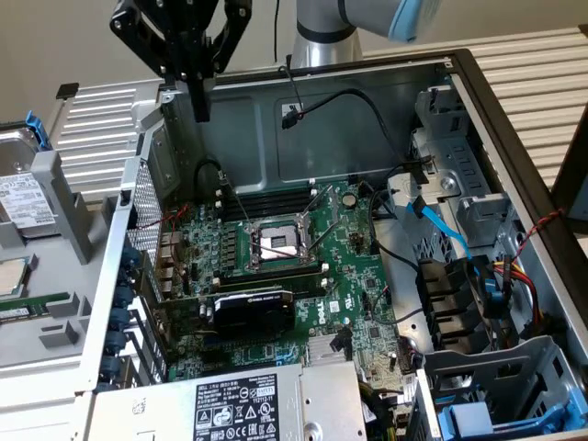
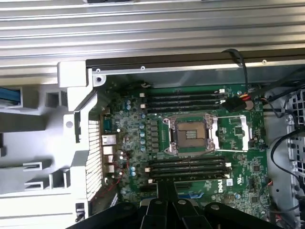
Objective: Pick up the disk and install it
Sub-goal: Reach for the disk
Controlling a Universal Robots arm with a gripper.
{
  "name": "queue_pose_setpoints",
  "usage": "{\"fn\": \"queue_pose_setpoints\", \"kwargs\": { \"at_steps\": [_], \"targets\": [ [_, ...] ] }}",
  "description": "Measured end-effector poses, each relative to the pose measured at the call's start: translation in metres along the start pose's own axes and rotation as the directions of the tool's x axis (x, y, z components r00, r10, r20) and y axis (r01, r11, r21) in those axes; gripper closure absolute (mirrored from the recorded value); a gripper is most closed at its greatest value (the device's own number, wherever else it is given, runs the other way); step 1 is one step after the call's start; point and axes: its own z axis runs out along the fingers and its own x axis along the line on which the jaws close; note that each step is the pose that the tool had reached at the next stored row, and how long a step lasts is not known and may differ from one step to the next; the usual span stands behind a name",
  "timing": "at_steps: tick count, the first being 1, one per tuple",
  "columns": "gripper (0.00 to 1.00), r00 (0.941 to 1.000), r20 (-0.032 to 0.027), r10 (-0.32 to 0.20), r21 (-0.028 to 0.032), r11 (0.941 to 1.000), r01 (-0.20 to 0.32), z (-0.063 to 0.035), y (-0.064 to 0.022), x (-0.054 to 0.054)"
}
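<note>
Hanging over the open grey-steel computer case (image 1: 349, 147), near its corner at the exterior view's upper left, our black end effector (image 1: 200, 112) has its fingers pressed together and grips nothing. Beneath it we see the green motherboard (image 1: 303, 276) with its bare silver processor socket (image 1: 276, 244). The disk (image 1: 20, 197), a flat silver-grey drive with a white label in a blue plastic carrier, lies well apart from the end effector, in a grey plastic holder (image 1: 60, 193) outside the case at the exterior view's left. A grey power-supply box (image 1: 303, 404) sits along the case's near edge.
</note>
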Motion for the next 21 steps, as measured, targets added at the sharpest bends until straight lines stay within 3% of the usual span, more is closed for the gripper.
{"fn": "queue_pose_setpoints", "kwargs": {
  "at_steps": [3, 5, 16, 21],
  "targets": [
    [0.89, 0.9998, -0.0190, 0.001, 0.0013, 1.0000, -0.001, -0.0001, -0.0008, 0.011],
    [0.89, 0.9997, -0.0252, 0.001, 0.0018, 1.0000, -0.001, -0.0001, -0.0015, 0.020],
    [0.89, 0.9996, -0.0290, 0.001, 0.0023, 1.0000, -0.001, 0.0013, -0.0049, 0.070],
    [0.89, 0.9996, -0.0277, 0.001, 0.0070, 1.0000, -0.001, 0.0015, 0.0011, 0.086]
  ]
}}
